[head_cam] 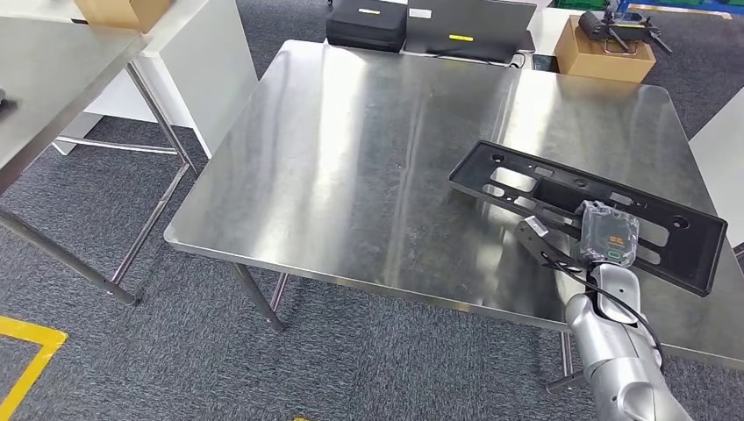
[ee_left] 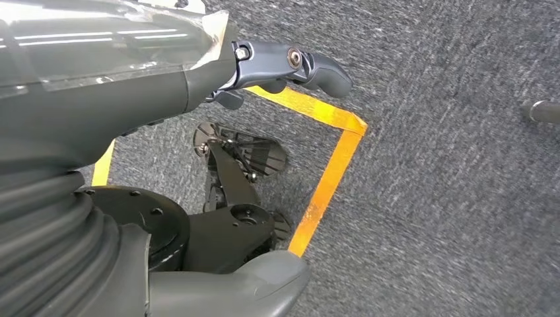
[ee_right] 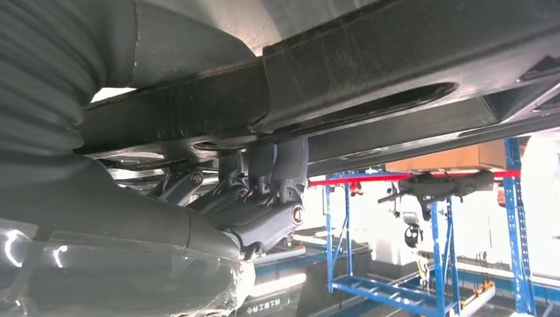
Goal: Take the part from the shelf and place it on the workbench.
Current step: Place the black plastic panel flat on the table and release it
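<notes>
1. Right wrist view: the right hand's fingers (ee_right: 264,198) curl up under the long black part (ee_right: 370,86) and clasp its lower edge, so the hand is grasping it.
2. In the head view the right hand (head_cam: 561,241) holds the part (head_cam: 588,210) near its middle, over the right side of the steel workbench (head_cam: 351,167). The far end sits low, close to the surface; whether it touches I cannot tell.
3. Risk: the part is long and gripped at one spot, so it could pivot in the fingers, strike the bench end first, or slide once let go. It also lies near the bench's right edge, where a careless release might leave it overhanging.
4. The left hand (ee_left: 290,66) hangs above the grey carpet (ee_left: 449,198), fingers loosely apart and holding nothing.
</notes>
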Robot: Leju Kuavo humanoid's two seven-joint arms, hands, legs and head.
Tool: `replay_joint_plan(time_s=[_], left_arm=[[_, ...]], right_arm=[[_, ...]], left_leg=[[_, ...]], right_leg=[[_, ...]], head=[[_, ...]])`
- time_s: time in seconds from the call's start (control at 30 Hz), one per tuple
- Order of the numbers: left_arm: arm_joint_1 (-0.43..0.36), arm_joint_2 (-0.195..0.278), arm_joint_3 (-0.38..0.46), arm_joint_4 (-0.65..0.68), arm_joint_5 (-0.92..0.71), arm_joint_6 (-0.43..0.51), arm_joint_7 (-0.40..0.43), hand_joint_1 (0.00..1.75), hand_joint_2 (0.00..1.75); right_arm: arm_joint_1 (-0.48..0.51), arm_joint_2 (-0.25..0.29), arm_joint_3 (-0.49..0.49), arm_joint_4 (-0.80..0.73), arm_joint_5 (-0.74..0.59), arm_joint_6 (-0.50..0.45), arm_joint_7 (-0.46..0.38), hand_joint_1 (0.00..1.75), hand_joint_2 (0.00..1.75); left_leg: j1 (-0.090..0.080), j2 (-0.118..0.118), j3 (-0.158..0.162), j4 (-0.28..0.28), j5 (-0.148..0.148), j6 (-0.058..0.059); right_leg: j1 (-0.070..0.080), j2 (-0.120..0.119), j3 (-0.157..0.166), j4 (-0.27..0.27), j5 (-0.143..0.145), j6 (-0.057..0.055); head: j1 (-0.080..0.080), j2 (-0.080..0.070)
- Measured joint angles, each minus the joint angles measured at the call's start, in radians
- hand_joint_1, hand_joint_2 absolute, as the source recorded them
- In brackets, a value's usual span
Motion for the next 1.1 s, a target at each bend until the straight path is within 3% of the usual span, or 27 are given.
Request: replay_joint_plan(time_s=[0.07, 0.17, 0.37, 0.63, 1.1], left_arm=[[-0.002, 0.000, 0.000, 0.000, -0.004, 0.007, 0.013, 0.00, 1.75], [-0.006, 0.001, 0.000, 0.000, -0.008, 0.027, 0.036, 0.00, 1.75], [-0.002, 0.002, 0.000, 0.001, -0.007, 0.087, 0.089, 0.00, 1.75], [0.003, 0.006, 0.000, 0.001, -0.008, 0.071, 0.074, 0.00, 1.75], [0.004, 0.013, 0.000, 0.001, -0.007, 0.064, 0.061, 0.00, 1.75]], right_arm=[[-0.007, -0.002, -0.006, 0.008, -0.002, -0.004, -0.002, 1.75, 1.75], [-0.014, -0.004, -0.018, 0.027, -0.006, -0.012, -0.006, 1.75, 1.75], [-0.012, -0.003, -0.041, 0.062, -0.014, -0.027, -0.017, 1.75, 1.75], [-0.010, 0.007, -0.063, 0.094, -0.034, -0.032, -0.029, 1.75, 1.75], [-0.024, 0.023, -0.067, 0.131, -0.033, -0.043, -0.040, 1.75, 1.75]], left_leg=[[0.002, 0.002, -0.002, 0.011, 0.009, 0.004], [0.003, 0.007, 0.010, -0.003, 0.008, 0.028], [0.007, 0.009, 0.021, -0.025, -0.001, 0.018], [0.006, 0.009, 0.023, -0.028, 0.002, 0.002], [0.002, 0.009, 0.024, -0.028, 0.002, 0.001]], right_leg=[[0.000, 0.001, 0.007, 0.001, -0.005, -0.012], [0.011, 0.002, 0.010, 0.002, -0.009, -0.019], [0.014, 0.002, 0.009, 0.002, -0.011, -0.022], [0.014, 0.001, 0.010, 0.002, -0.011, -0.023], [0.010, 0.001, 0.012, 0.002, -0.011, -0.023]], head=[[-0.002, 0.000], [-0.004, 0.000], [-0.005, 0.000], [-0.004, 0.000], [-0.004, 0.000]])
